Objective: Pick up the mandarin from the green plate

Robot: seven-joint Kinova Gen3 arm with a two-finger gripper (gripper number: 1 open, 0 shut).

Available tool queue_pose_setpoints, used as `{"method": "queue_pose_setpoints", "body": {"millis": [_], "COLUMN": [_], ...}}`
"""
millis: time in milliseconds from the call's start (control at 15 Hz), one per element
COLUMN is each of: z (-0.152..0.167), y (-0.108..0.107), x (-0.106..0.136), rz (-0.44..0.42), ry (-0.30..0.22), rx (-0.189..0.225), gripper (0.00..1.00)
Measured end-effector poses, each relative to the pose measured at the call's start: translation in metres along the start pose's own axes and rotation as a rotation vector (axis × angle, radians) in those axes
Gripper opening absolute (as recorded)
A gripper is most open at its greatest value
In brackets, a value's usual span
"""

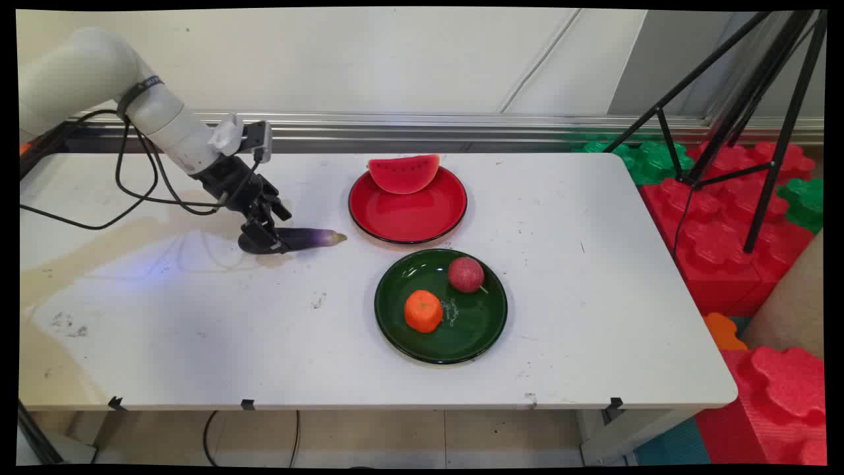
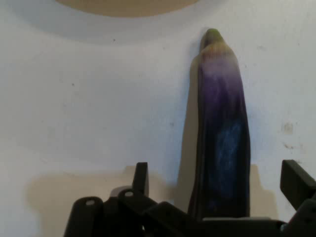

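On the table's (image 1: 165, 316) left, the gripper (image 1: 262, 239) straddles the aubergine's (image 1: 310, 237) thick end with fingers (image 2: 141, 178) spread wide (not gripping), its tip pointing right toward the red plate (image 1: 409, 218).

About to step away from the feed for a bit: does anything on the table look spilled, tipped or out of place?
Nothing spilled or broken. The one stray is the eggplant, lying on the bare table between the open gripper fingers, while the other foods sit on plates: watermelon slice on the red plate, the other two on the green plate.
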Motion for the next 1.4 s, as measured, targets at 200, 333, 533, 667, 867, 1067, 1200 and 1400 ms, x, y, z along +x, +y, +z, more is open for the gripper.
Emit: {"method": "queue_pose_setpoints", "body": {"millis": [200, 333, 533, 667, 867, 1067, 1200, 1400], "z": [-0.011, -0.022, -0.036, -0.049, -0.068, -0.082, -0.087, -0.092], "y": [0.0, 0.002, 0.005, 0.01, 0.022, 0.037, 0.045, 0.063], "x": [-0.002, -0.002, 0.0, 0.003, 0.014, 0.03, 0.039, 0.058], "rz": [-0.005, -0.008, -0.011, -0.009, 0.002, 0.024, 0.042, 0.078], "ry": [0.011, 0.021, 0.034, 0.05, 0.083, 0.122, 0.142, 0.181], "rx": [0.004, 0.006, 0.005, 0.001, -0.016, -0.034, -0.044, -0.071], "gripper": [1.0, 1.0, 1.0, 1.0, 1.0, 1.0, 1.0, 1.0]}}
